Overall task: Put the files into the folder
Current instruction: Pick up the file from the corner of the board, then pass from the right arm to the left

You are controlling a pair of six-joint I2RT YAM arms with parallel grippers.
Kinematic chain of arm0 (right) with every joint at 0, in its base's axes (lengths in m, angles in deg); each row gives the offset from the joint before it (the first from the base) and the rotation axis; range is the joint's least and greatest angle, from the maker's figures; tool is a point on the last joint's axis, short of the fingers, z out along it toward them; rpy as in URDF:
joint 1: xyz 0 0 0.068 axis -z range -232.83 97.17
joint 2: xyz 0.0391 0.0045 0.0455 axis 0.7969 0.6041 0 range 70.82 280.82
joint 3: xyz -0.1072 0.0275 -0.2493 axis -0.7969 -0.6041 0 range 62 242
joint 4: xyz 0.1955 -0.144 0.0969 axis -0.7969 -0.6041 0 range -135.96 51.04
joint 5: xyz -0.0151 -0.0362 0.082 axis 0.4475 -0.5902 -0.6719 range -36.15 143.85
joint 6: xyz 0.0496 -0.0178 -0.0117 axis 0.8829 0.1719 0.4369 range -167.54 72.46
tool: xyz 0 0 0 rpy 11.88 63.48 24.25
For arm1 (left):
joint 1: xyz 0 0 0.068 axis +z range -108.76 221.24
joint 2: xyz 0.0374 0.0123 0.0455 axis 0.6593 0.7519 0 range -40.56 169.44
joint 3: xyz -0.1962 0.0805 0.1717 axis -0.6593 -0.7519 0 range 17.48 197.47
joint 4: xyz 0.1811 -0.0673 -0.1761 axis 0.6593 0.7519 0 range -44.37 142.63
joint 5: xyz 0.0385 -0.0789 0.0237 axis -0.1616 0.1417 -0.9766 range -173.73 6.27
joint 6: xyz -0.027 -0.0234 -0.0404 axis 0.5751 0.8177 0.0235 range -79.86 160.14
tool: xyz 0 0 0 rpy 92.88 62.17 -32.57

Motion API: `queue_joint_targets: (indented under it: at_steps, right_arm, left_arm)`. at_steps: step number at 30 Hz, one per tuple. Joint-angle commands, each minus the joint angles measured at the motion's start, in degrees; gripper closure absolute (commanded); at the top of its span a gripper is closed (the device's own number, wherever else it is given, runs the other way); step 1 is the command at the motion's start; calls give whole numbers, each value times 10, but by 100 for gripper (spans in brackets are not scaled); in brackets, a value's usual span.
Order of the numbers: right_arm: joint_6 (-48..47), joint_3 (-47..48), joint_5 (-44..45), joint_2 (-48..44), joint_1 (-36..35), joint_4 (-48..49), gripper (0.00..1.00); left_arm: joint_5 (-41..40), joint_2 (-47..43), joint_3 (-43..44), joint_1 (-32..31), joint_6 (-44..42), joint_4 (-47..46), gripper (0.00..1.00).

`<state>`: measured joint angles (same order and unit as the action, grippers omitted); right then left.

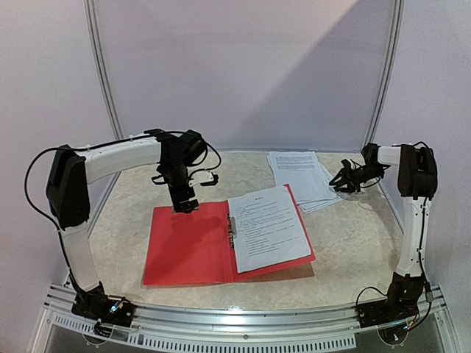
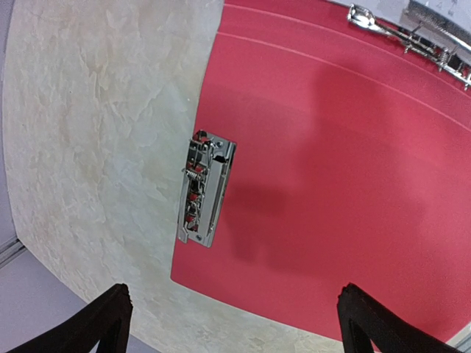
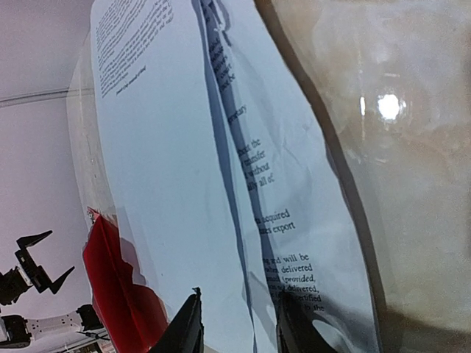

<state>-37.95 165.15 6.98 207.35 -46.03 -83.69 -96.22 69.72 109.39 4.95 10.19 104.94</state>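
Note:
The red folder point(image 1: 188, 246) lies open in the middle of the table. One printed sheet point(image 1: 268, 226) rests on its right half beside the spine clip point(image 1: 232, 229). More files point(image 1: 298, 173) sit in a loose stack at the back right. My left gripper point(image 1: 184, 204) hovers open over the folder's far left edge; in the left wrist view its fingers point(image 2: 110, 323) straddle the red cover's edge, with a silver clip point(image 2: 206, 190) farther up. My right gripper point(image 1: 343, 180) is at the stack's right edge, jaws partly closed on a buckled, lifted sheet point(image 3: 169, 184).
The marbled tabletop point(image 1: 346, 250) surrounds the folder. A metal rail point(image 1: 243, 323) runs along the near edge between the arm bases. Straight grey frame poles point(image 1: 103, 81) and a plain backdrop stand behind the table.

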Motion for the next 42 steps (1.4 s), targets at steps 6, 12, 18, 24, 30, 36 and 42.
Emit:
queue_joint_targets:
  at_steps: [6, 12, 18, 24, 30, 36, 42]
  right_arm:
    - [5, -10, -33, 14, 0, 0, 68]
    - [10, -9, -106, 23, 0, 6, 77]
    - [32, -22, -124, 22, -6, 32, 80]
    - [48, -22, -104, 33, -16, 44, 85]
    - [59, -19, -111, 40, -22, 49, 99]
    - [29, -20, -96, 8, -23, 8, 100]
    - [-23, -24, 1, -90, -22, -63, 100]
  left_arm:
    - [-1, 11, 4, -10, 2, -2, 0]
    - [-2, 11, 6, -11, 2, -1, 0]
    - [-2, 12, 6, -11, 2, -4, 1]
    - [-2, 10, 6, -11, 1, -3, 0]
    - [-3, 7, 6, -11, 1, -4, 1]
    - [-4, 2, 7, -11, 0, -2, 0]
    - [-6, -4, 9, -11, 1, -2, 0]
